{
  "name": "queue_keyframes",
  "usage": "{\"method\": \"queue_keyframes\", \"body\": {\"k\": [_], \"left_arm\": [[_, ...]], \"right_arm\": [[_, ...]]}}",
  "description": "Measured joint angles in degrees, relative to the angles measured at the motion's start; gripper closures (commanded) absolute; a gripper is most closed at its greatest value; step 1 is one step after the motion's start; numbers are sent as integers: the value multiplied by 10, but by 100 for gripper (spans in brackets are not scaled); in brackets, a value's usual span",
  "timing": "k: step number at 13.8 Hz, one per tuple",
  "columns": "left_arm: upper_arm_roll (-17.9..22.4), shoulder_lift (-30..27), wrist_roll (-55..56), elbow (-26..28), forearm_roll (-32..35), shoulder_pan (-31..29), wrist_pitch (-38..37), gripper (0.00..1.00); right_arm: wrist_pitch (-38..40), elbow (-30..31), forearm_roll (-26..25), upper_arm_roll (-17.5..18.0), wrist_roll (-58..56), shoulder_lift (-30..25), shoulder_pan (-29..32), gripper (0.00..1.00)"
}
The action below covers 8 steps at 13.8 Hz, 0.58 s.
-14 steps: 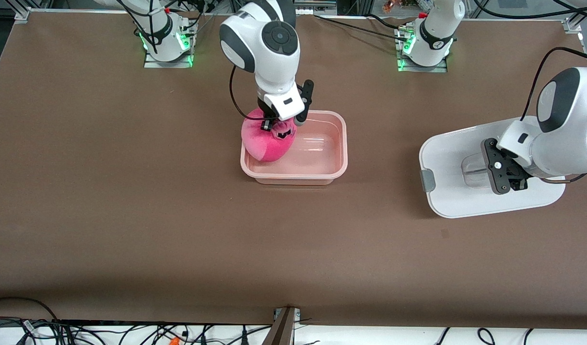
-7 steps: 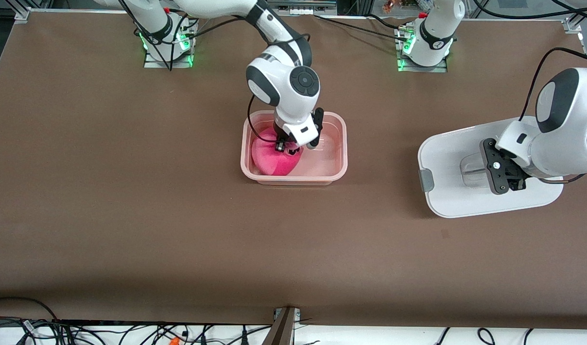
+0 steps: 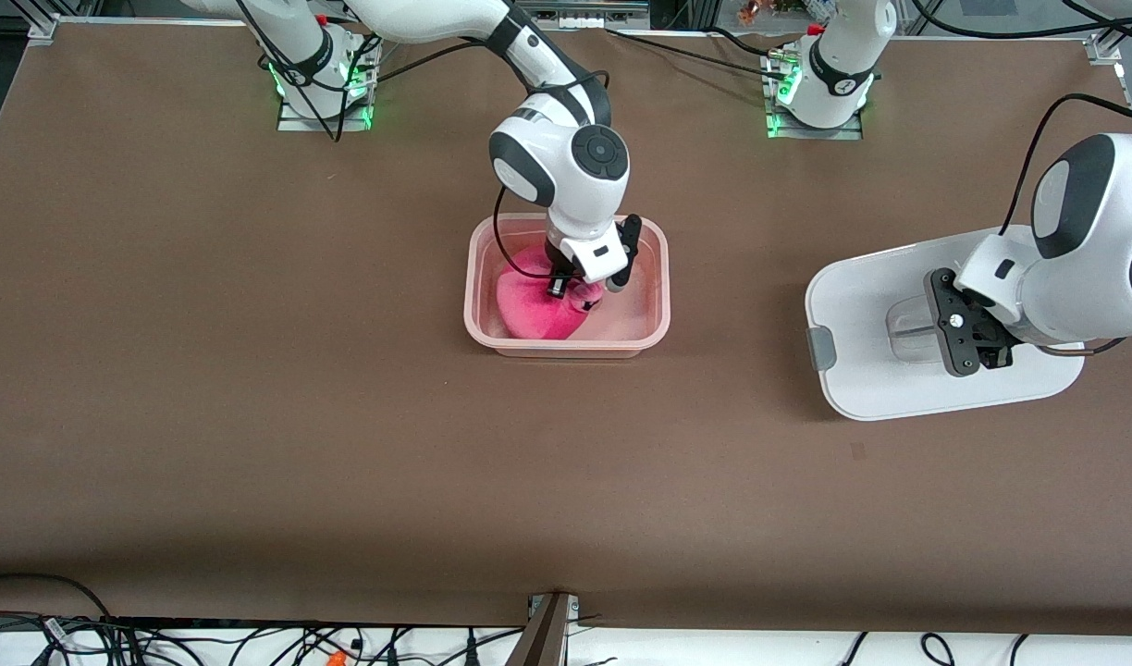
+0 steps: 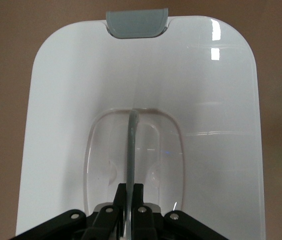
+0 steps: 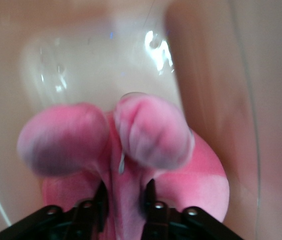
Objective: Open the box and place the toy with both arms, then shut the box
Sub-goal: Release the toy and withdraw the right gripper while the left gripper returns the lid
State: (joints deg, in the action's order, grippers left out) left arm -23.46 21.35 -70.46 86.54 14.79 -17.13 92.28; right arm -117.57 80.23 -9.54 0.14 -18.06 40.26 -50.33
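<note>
The translucent pink box (image 3: 658,277) stands open in the table's middle. My right gripper (image 3: 573,289) is down inside it, letting go of the hot-pink plush toy (image 3: 529,310), which sits in the box at the end toward the right arm. In the right wrist view the fingers open around a fold of the toy (image 5: 145,135) in the box. The white lid (image 3: 862,305) is held up over the left arm's end of the table. My left gripper (image 3: 968,338) is shut on the lid's clear recessed handle (image 4: 132,145); the lid's grey clip (image 4: 137,22) shows there too.
Both arm bases (image 3: 321,74) stand at the table's edge farthest from the front camera. Brown table surface (image 3: 344,444) spreads around the box and lid. Cables hang along the edge nearest the camera.
My right gripper has lowered the toy from above the box rim down into the box and shifted slightly toward the left arm's end. The left gripper and lid have barely moved.
</note>
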Motion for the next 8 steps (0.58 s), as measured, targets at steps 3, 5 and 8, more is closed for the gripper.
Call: {"method": "queue_keyframes", "body": {"k": [3,5,8], "left_arm": [[0,1,0,0,0,0,0,100],[0,1,0,0,0,0,0,100],[0,2,0,-1,0,0,0,100]], "right_arm": [[-10,-9,1,1,37,0,-10,0],[2,-23,12,-2,45,-9,-10,0],[57,-41,66,-41,49,-68,4,0]]}}
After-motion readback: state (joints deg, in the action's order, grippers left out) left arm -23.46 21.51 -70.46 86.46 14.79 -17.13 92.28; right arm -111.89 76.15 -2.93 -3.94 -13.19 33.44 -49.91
